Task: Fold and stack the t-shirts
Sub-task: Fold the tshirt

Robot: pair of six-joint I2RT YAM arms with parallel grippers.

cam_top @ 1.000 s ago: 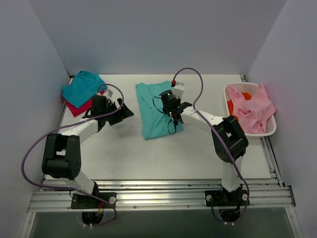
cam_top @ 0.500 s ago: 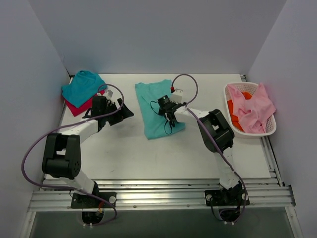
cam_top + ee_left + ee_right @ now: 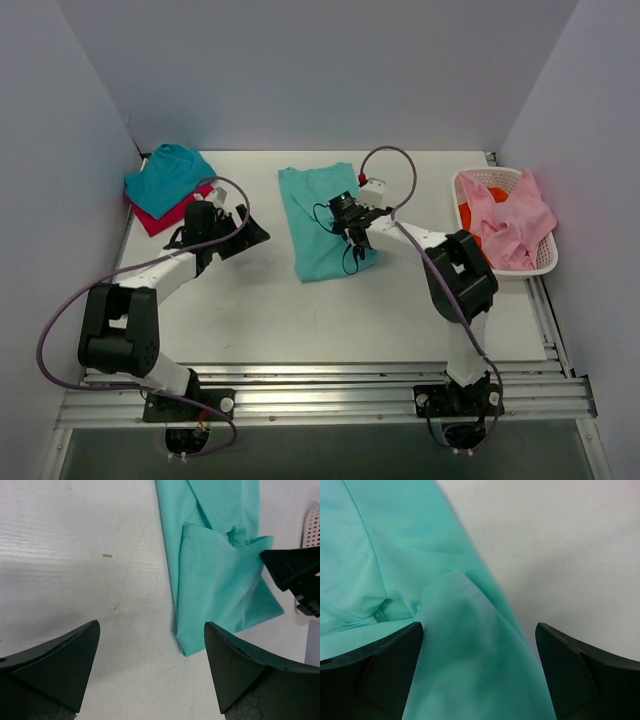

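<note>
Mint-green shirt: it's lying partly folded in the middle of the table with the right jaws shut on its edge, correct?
Not quite. The mint-green shirt does lie partly folded there, but the right jaws are open, not shut on it. The right wrist view shows them wide apart over the cloth, gripping nothing.

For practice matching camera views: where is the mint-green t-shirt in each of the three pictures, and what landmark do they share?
Top external: mint-green t-shirt at the centre of the table.
Left wrist: the shirt is upper right.
Right wrist: the shirt fills the left and bottom.
Shared landmark: its folded-over flap.
</note>
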